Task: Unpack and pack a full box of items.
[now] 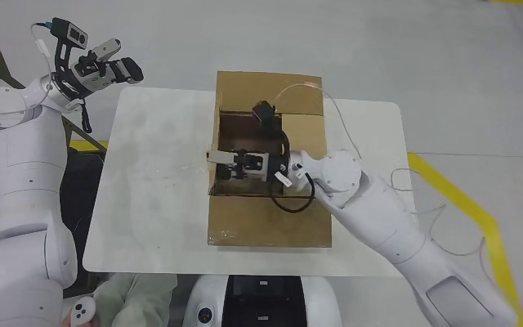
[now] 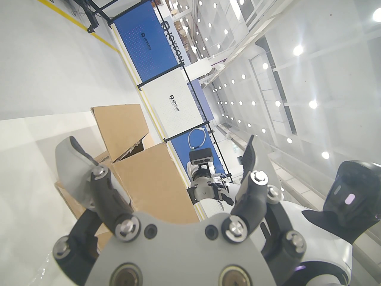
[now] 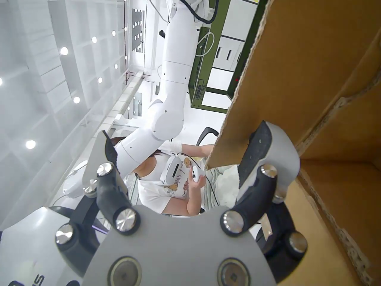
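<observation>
Right claw point(image 1: 225, 160) is sitting released, fingers point(image 3: 259, 147) spread wide and gripping nothing, above the mouth of the open cardboard box point(image 1: 270, 225). It is pointing at the box's side on the robot's left. In the right wrist view one finger is lying just beside the raw edge of an upright flap point(image 3: 282, 60) and the other is standing out past it. The spread looks meant to straddle that cardboard, a judgement; contact cannot be told. The right arm point(image 1: 384, 212) is reaching in across the folded-out flaps from the robot's right. The box is sitting mid-bench point(image 1: 155, 188) with its other flaps lying outward, presumably keeping the mouth free for reaching. The interior under the claw is showing dark, and whether items are lying there cannot be told. Left claw point(image 1: 122, 70) is hanging released too, fingers apart with nothing between them. It is raised by the bench's far left corner, well apart from the box, likely parked there so as not to be crossing the working arm.
</observation>
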Action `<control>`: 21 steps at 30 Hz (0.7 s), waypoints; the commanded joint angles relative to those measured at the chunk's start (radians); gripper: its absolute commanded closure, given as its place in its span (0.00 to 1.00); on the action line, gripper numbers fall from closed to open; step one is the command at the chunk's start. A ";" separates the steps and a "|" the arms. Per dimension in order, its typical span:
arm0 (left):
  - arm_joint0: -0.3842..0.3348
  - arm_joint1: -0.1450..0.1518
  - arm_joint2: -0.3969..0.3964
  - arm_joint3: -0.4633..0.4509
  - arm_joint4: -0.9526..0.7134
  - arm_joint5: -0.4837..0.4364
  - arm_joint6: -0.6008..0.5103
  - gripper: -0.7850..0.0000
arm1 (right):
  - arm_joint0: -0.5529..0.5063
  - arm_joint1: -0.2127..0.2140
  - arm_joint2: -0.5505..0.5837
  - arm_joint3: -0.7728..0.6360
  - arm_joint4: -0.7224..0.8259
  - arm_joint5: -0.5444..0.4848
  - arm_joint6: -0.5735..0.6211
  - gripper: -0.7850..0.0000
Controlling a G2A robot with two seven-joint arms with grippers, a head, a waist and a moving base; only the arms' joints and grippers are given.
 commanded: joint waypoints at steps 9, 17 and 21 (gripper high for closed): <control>0.000 0.000 0.000 0.000 0.000 0.000 0.000 0.00 | 0.056 -0.057 -0.088 0.043 -0.025 0.006 -0.046 0.00; 0.000 0.000 0.000 0.000 0.000 0.000 0.000 0.00 | 0.082 -0.102 -0.159 0.078 -0.067 0.021 -0.061 0.00; 0.000 0.000 0.000 0.000 0.000 0.000 0.000 0.00 | 0.091 -0.119 -0.182 0.085 -0.103 0.033 -0.060 0.00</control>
